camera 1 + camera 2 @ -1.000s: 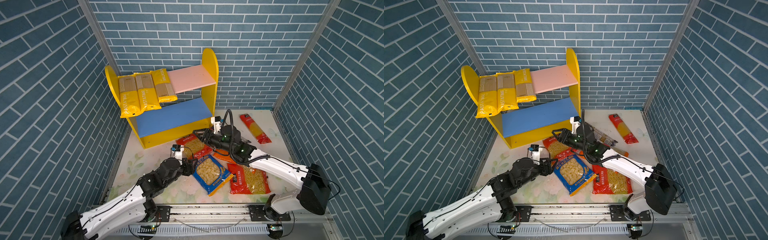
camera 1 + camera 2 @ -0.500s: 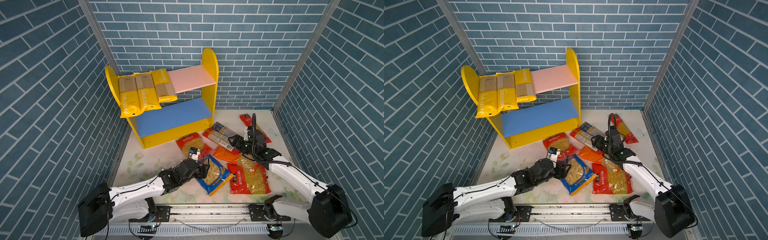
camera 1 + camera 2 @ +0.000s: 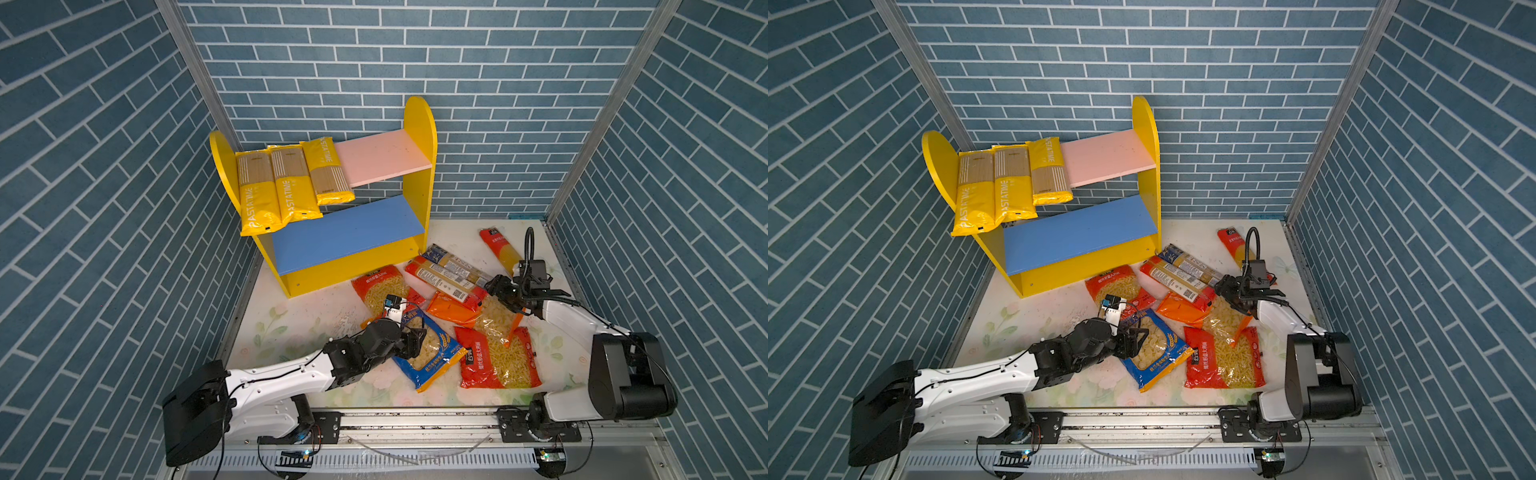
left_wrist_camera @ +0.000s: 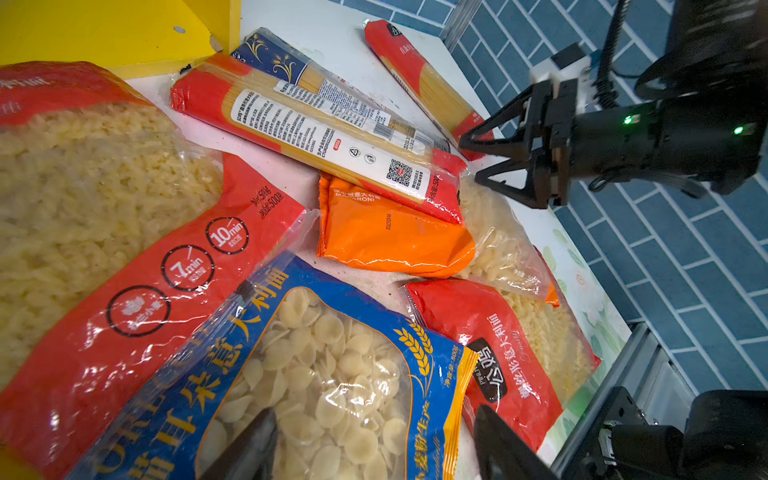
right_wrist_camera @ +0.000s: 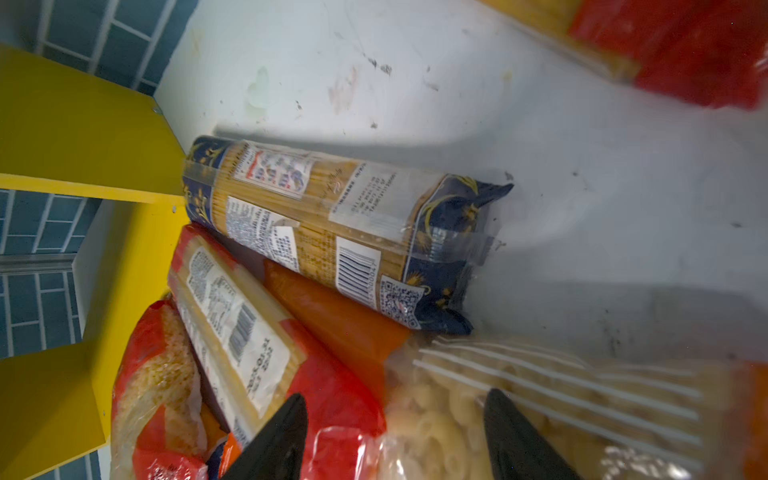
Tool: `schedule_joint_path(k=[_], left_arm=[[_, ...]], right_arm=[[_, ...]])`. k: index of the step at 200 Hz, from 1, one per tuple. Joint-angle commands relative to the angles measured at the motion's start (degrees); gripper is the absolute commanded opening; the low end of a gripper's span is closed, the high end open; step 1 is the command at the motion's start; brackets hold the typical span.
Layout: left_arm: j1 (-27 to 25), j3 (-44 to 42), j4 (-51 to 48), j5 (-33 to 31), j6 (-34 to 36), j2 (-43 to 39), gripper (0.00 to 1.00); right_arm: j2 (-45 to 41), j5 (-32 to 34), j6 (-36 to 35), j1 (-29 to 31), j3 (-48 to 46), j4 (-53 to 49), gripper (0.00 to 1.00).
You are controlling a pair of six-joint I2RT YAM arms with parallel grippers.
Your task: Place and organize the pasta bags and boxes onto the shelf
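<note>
Above the table [image 3: 299,328] in both top views, the left pincer [image 3: 417,343] [image 3: 1140,340] hovers spread wide over the blue shell-pasta bag [image 3: 436,361], gripping nothing. The right pincer [image 3: 494,291] [image 3: 1224,291] gapes empty beside the red spaghetti pack [image 3: 440,276]. Well beyond both stands the shelf [image 3: 345,272], with three yellow spaghetti packs [image 3: 282,183] on its pink board [image 3: 386,156].

From the left wrist, the left pincer [image 4: 374,415] straddles the blue shell-pasta bag [image 4: 332,374], and the right pincer [image 4: 469,162] is ahead, jaws apart.

From the right wrist, the right pincer [image 5: 395,395] is parted above the macaroni bag [image 5: 561,399], with the dark-blue spaghetti pack [image 5: 332,232] lying ahead.
</note>
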Motion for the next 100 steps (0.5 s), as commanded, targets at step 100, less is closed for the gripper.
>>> schedule_joint_path(k=[100], left_arm=[[-0.4, -1.7, 1.1, -1.6, -0.4, -0.2, 0.75]], right_arm=[[6.7, -18.4, 0.5, 0.8, 1.8, 9.4, 0.61]])
